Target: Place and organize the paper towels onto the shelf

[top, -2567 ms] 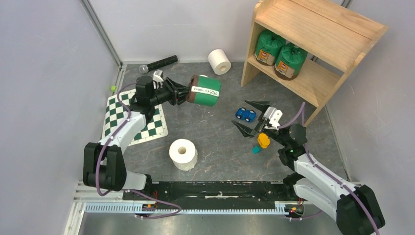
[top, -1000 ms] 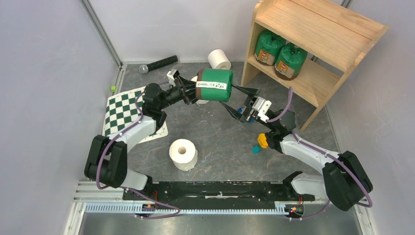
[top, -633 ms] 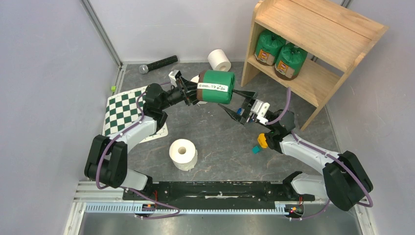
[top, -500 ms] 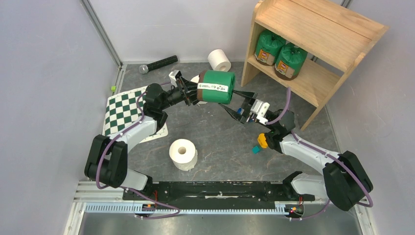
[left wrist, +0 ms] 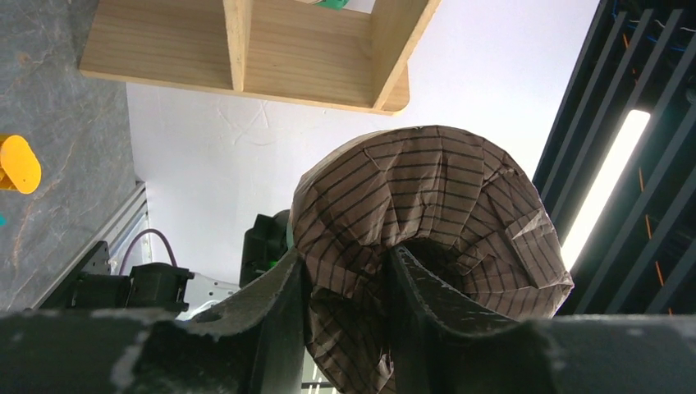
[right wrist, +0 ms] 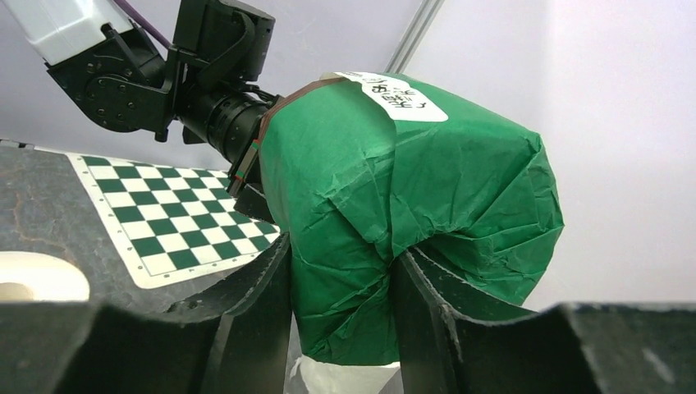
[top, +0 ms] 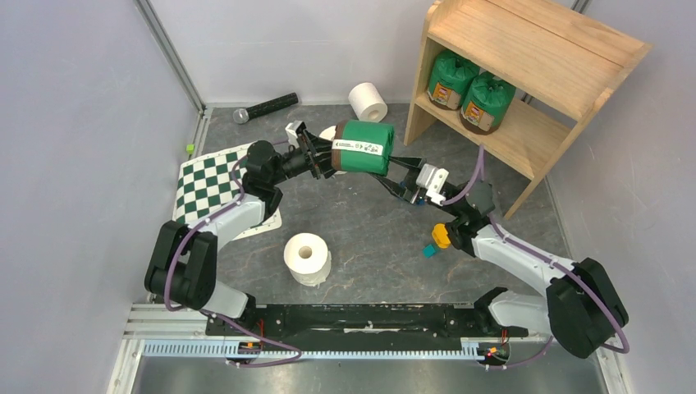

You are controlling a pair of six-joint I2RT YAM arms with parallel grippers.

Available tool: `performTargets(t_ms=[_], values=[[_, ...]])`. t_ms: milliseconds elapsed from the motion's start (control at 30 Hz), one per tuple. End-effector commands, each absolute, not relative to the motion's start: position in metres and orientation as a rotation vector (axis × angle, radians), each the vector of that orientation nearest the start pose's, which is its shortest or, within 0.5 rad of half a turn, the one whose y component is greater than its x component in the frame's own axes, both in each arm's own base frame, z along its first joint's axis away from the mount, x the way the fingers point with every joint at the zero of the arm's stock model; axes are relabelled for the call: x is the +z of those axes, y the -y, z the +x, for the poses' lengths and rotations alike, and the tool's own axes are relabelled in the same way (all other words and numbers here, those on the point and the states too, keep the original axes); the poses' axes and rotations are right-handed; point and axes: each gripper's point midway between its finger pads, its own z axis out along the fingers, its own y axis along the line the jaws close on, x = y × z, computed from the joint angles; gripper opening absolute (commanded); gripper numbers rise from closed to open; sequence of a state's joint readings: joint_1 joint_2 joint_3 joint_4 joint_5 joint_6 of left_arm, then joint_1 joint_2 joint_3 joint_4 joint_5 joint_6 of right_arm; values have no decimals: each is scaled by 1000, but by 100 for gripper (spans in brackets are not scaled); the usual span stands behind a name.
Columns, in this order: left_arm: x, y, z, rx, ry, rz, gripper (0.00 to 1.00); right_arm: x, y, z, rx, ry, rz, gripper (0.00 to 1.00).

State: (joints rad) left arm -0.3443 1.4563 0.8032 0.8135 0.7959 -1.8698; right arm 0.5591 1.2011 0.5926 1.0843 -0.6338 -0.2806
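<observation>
Fingers of the left gripper (left wrist: 349, 263) are pinching the gathered brown-striped end of the green-wrapped paper towel roll (top: 365, 148). Those of the right gripper (right wrist: 345, 254) are pressing in on the puckered green wrap at its opposite end. Both arms are therefore gripping one roll in mid-air, above the grey table (top: 361, 234) and short of the wooden shelf (top: 525, 135).

As I judge it, the danger is that each gripper is biting only one side of the roll's thick wall, not its whole body. If the arms are pulling apart while both are clamped, the wrap may tear or slide out. If the left is letting go before the right's bite is firm, the roll may sag, swing or drop, perhaps onto the bare white roll (top: 328, 133) peeking out behind it. Hanging from one end, it could also tilt and clip the shelf's side panel or knock the shelved green rolls (top: 486, 101) on the lower tier.

In each wrist view the roll's thick wall is sitting wedged between the two fingers, with the roll's body bulging beyond the tips. From overhead the roll is lying on its side between the grippers, the left one at its left end and the right one at its lower-right end.
</observation>
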Motion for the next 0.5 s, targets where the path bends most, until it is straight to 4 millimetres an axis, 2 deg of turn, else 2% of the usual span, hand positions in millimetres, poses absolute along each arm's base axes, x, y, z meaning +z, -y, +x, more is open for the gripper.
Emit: performTargets(t_ms=[0, 100, 333, 467], values=[[320, 278, 305, -2246, -1858, -514, 44, 349, -286, 251, 670, -730, -1010, 26], [311, 280, 308, -2240, -1869, -519, 49, 342, -284, 248, 685, -792, -1030, 2], [286, 282, 313, -2181, -1925, -519, 77, 323, -267, 235, 690, -924, -1013, 0], [270, 283, 314, -2112, -1982, -514, 86, 317, -253, 235, 664, -1005, -946, 0]])
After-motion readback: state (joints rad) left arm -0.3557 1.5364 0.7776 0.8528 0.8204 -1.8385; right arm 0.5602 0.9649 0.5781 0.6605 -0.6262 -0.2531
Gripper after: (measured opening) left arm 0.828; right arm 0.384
